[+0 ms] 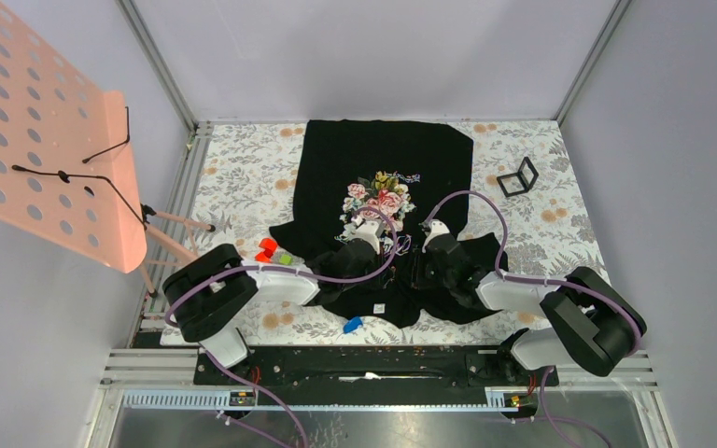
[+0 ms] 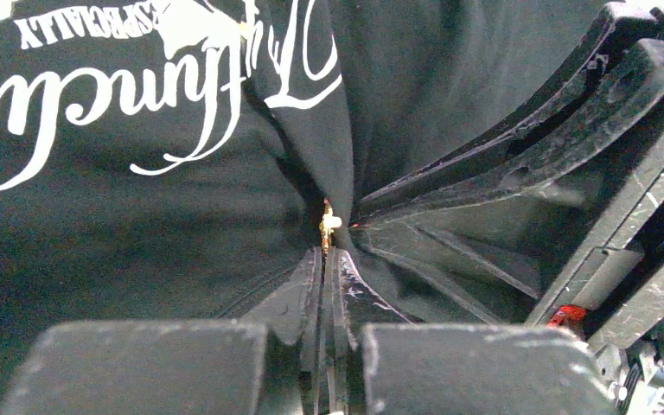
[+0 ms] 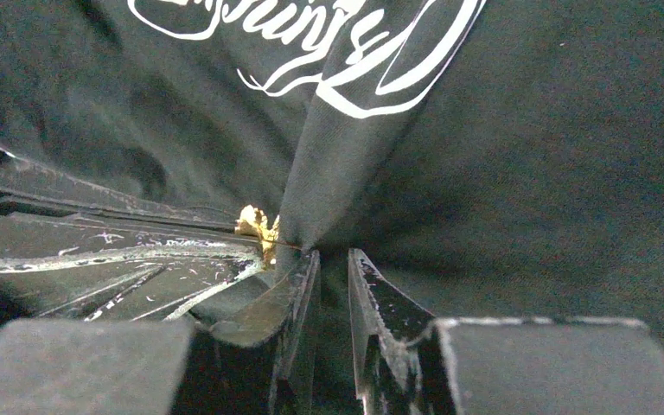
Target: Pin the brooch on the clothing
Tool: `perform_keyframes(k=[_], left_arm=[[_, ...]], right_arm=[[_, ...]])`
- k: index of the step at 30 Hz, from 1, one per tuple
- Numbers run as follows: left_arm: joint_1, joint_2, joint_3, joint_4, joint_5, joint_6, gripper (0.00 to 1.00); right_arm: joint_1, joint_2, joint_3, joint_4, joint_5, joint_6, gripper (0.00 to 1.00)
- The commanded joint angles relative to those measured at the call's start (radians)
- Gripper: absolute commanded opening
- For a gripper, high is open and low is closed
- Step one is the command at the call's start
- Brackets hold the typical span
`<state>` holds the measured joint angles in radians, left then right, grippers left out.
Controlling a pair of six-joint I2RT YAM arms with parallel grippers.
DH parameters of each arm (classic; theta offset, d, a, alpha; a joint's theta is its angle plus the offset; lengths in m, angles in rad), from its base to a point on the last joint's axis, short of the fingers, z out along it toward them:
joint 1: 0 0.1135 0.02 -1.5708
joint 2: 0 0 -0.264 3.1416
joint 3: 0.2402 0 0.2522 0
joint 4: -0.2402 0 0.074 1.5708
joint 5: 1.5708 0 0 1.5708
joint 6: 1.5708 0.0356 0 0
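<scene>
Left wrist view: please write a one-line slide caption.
Left gripper, shut on the golden brooch, holds it at a raised fold of the black T-shirt.

A table (image 1: 243, 159) spread with a floral-patterned cloth is enclosed by plain pale grey walls (image 1: 364, 47) behind it and on both sides. Aluminium posts (image 1: 152, 56) are set at its far corners. Beyond its left edge a pink perforated panel (image 1: 47, 140) is held on thin legs. The whole is evenly, softly lit.
</scene>
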<state>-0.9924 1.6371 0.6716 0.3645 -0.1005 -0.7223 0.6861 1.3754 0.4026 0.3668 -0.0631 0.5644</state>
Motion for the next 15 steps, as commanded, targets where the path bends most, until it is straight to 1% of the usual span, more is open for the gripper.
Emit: perform_keyframes(k=[1, 5, 9, 13, 15], left_arm=[[0.01, -0.014, 0.027, 0.009, 0.078, 0.072, 0.0], [0.028, -0.01, 0.035, 0.001, 0.096, 0.092, 0.0], [0.041, -0.006, 0.041, -0.005, 0.153, 0.112, 0.0], [0.052, 0.004, 0.048, -0.013, 0.18, 0.122, 0.0], [0.056, 0.011, 0.055, -0.024, 0.189, 0.128, 0.0]], right_arm=[[0.001, 0.0, -0.017, 0.064, -0.049, -0.026, 0.25], [0.0, -0.009, -0.022, 0.068, -0.053, -0.036, 0.24], [0.0, -0.011, -0.03, 0.085, -0.062, -0.04, 0.23], [0.0, -0.015, -0.036, 0.101, -0.071, -0.046, 0.22], [0.001, -0.017, -0.038, 0.105, -0.077, -0.05, 0.2]])
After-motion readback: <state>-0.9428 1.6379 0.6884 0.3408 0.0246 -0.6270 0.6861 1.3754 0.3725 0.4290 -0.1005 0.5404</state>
